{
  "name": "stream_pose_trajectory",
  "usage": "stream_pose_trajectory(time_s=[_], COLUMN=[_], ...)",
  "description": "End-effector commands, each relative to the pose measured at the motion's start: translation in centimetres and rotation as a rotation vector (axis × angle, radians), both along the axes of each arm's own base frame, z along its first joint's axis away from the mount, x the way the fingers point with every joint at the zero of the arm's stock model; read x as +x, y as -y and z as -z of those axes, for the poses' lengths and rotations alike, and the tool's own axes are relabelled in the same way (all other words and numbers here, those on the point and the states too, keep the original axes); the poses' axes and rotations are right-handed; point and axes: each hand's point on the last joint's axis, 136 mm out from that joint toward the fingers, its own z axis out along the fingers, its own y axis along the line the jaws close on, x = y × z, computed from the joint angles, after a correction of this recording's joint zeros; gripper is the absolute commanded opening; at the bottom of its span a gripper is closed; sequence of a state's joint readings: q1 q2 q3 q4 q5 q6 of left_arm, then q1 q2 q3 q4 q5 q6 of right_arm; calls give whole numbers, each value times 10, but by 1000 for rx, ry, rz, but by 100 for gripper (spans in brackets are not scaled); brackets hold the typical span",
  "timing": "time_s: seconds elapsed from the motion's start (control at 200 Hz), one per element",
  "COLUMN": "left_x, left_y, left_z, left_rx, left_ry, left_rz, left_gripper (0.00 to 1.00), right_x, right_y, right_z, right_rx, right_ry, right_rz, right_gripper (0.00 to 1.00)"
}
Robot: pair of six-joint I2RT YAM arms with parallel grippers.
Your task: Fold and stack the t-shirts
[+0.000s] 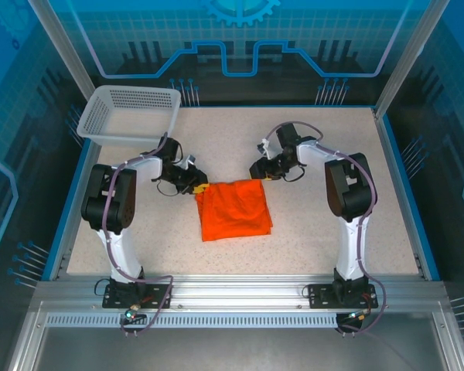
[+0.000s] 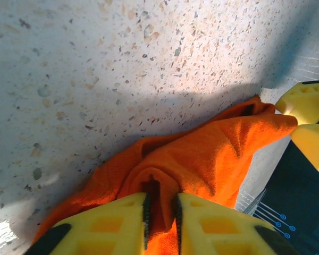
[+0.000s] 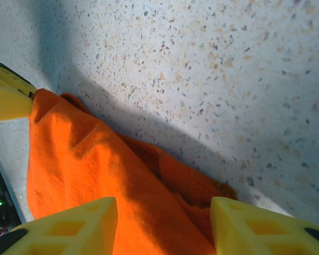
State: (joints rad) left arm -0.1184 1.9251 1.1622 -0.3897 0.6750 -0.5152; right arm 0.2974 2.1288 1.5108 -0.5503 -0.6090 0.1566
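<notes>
A bright orange t-shirt (image 1: 233, 210) lies folded into a rough square in the middle of the table. My left gripper (image 1: 195, 184) is at its far left corner. In the left wrist view this gripper (image 2: 161, 197) is shut on a raised fold of the t-shirt (image 2: 218, 154). My right gripper (image 1: 261, 171) is at the far right corner. In the right wrist view it (image 3: 164, 204) stands open, its yellow fingers wide apart over the t-shirt (image 3: 80, 159) without pinching it. Each wrist view catches the other gripper's yellow fingers (image 2: 308, 106) at the cloth's opposite corner.
A white mesh basket (image 1: 127, 137) stands at the table's far left corner, behind the left arm. Bare speckled tabletop (image 1: 332, 232) lies around the shirt. A blue rim and metal frame posts bound the table.
</notes>
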Motion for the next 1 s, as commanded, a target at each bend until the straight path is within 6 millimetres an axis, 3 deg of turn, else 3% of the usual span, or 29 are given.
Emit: stream_pose_trajectory(time_s=[0.0, 0.125, 0.305, 0.435, 0.59, 0.77, 0.88, 0.92, 0.995], left_x=[3, 5, 4, 0, -14, -37, -42, -40, -33], left_y=[0, 0, -5, -21, -44, -61, -64, -67, -71], left_z=[-9, -11, -24, -35, -30, 3, 18, 20, 17], left_rx=[-28, -33, -5, 43, 103, 175, 194, 211, 237], left_ry=[41, 45, 93, 172, 214, 138, 84, 76, 79], left_rz=[12, 6, 2, -64, -158, -207, -205, -212, -229], left_gripper=[15, 0, 0, 0, 0, 0, 0, 0, 3], right_x=[-6, -7, -5, -3, -3, -4, 0, 2, 8], right_y=[-8, -9, -8, -6, -5, -6, -10, -11, -12], right_z=[2, 2, 1, 4, 15, 31, 30, 28, 20], right_rx=[-2, 5, 8, -1, -28, -57, -47, -48, -36], right_ry=[-33, -41, -59, -92, -139, -206, -219, -217, -214], right_rz=[-26, -27, -3, 23, 54, 78, 86, 93, 115], right_gripper=[43, 29, 13, 0, 0, 0, 0, 10, 20])
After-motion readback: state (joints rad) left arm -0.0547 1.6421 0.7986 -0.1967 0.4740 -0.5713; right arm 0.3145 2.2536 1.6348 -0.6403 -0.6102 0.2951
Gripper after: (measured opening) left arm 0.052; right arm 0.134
